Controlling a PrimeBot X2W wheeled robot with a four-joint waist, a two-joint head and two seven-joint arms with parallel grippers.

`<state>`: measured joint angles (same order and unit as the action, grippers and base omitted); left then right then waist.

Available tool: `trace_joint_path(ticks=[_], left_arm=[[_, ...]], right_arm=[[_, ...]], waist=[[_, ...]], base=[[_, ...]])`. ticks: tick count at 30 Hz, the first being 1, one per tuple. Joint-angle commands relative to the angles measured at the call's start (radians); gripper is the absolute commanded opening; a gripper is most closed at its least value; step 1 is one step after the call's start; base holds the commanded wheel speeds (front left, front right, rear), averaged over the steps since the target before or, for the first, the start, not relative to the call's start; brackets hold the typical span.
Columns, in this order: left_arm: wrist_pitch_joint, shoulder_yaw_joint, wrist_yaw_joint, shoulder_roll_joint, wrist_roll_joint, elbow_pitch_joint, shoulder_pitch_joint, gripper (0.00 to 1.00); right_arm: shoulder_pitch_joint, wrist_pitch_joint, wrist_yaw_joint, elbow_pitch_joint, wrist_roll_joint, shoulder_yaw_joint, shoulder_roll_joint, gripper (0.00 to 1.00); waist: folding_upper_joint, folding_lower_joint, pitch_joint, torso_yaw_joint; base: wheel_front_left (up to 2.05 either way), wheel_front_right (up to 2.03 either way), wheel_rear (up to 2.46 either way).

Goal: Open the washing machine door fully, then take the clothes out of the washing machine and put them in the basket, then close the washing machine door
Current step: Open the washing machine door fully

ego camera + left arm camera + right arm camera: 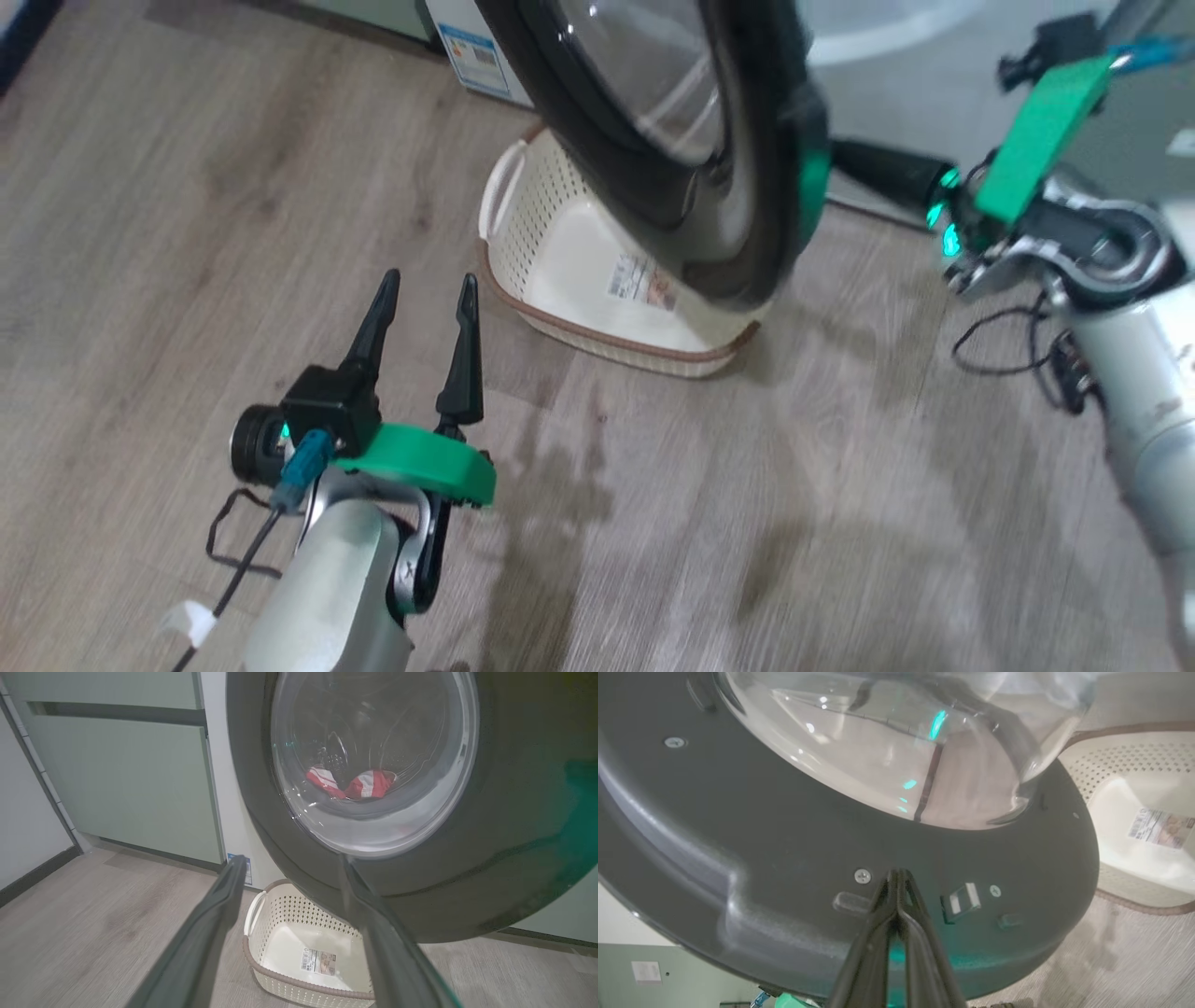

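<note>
- Washing machine door [784,858], large and round with a glossy black rim around clear domed glass, is standing ajar. The right gripper [899,875], closed tight on nothing, is pointing at its inner face.
- Left gripper [428,280] is hovering over the wood floor [140,233], fingers spread wide, empty.
- Cream perforated plastic basket [551,196] is sitting beneath the door.
- Red-and-white clothes [369,784] are lying in the drum [336,756].

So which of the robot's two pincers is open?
The left pincer: its two fingers stand spread apart above the floor near the basket. The right pincer has its fingers pressed together, tips at the black rim of the washing machine door.
</note>
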<state>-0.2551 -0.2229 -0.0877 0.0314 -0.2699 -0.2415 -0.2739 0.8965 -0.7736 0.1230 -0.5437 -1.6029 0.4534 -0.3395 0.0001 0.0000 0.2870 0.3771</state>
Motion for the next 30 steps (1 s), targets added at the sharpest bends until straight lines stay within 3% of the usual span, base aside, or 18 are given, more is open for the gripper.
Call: trace_joint_path(ticks=[1, 15, 23, 30], left_arm=[[-0.007, 0.04, 0.005, 0.019, 0.014, 0.026, -0.002, 1.0], [-0.007, 0.057, 0.018, 0.019, 0.026, 0.007, 0.047, 1.0], [-0.007, 0.058, 0.004, 0.019, 0.012, 0.003, 0.046, 1.0], [-0.007, 0.085, -0.008, 0.019, 0.01, 0.019, 0.043, 1.0]], right_arm=[[-0.018, -0.011, 0.008, 0.043, -0.013, 0.01, 0.029, 0.0], [-0.142, 0.01, 0.008, 0.042, 0.0, 0.021, 0.169, 0.0], [-0.164, 0.024, 0.008, 0.033, 0.015, 0.025, 0.214, 0.0], [-0.155, 0.025, 0.008, 0.013, 0.015, 0.053, 0.263, 0.0]], waist=[[-0.0001, 0.0, -0.031, 0.019], [-0.0001, 0.0, -0.109, 0.098], [-0.0001, 0.0, -0.121, 0.17], [-0.0001, 0.0, -0.114, 0.181]], base=[[0.0, 0.0, 0.0], [0.0, 0.0, 0.0], [0.0, 0.0, 0.0], [0.0, 0.0, 0.0]])
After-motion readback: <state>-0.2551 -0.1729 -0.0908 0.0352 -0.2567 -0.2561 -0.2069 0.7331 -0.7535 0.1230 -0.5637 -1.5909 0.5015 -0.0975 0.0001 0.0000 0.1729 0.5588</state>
